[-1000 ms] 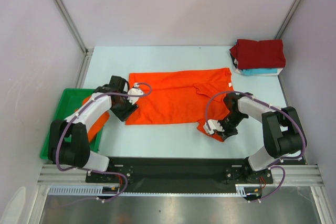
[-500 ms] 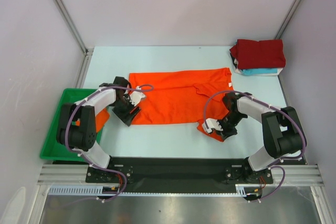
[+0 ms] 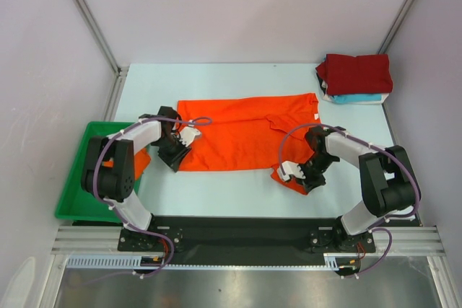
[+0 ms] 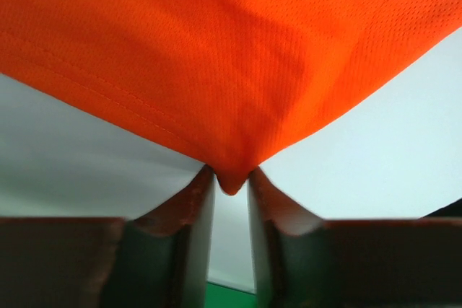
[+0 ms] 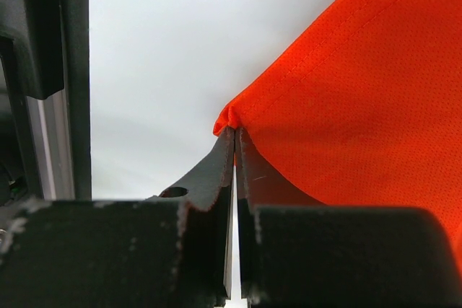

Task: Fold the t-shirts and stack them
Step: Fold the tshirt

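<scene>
On the middle of the table the orange t-shirt [image 3: 238, 135] lies long left-to-right, its body on the far side of my left gripper [image 4: 231, 178] and right gripper [image 5: 236, 131], each pinching a near corner.

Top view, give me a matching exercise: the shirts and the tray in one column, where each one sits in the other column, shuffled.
Things:
1. orange shirt
2. red shirt
3. turquoise shirt
4. tray

Places:
A. far right corner, on top
B. far left of the scene
C. spread out in the middle
D. far right corner, under the red shirt

Pairs: 1-C, 2-A, 3-D, 4-B
</scene>
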Tool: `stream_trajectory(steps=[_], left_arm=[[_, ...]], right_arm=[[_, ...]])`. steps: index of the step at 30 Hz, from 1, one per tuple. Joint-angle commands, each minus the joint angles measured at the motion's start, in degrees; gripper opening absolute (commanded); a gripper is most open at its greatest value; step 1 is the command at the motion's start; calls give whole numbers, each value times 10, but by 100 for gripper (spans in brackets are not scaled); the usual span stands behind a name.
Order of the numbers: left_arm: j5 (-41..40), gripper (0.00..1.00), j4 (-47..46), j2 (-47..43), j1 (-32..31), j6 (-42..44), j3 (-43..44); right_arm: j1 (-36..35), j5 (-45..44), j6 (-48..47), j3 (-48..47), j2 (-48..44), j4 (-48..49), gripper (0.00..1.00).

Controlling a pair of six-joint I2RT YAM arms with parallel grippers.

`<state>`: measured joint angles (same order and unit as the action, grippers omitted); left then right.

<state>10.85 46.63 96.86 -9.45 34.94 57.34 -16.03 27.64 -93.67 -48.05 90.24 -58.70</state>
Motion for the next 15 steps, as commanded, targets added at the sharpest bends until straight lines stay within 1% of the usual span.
stream_trajectory(steps=[1, 3, 4, 5, 9, 15], left_arm=[[39, 27, 1, 11, 2, 8, 11], [46, 19, 10, 11, 2, 12, 10], [50, 9, 14, 10, 3, 14, 8], [51, 1, 20, 6, 2, 21, 8], [34, 0, 20, -20, 2, 38, 1], [15, 0, 59, -23, 3, 55, 37]], right_arm=[[-3, -13, 10, -6, 13, 46, 0], [-3, -14, 29, -9, 14, 52, 0], [-3, -14, 36, -12, 14, 53, 0], [-3, -15, 46, -14, 14, 54, 0], [23, 7, 83, -57, -1, 16, 0], [43, 41, 124, -114, -58, -18, 0]])
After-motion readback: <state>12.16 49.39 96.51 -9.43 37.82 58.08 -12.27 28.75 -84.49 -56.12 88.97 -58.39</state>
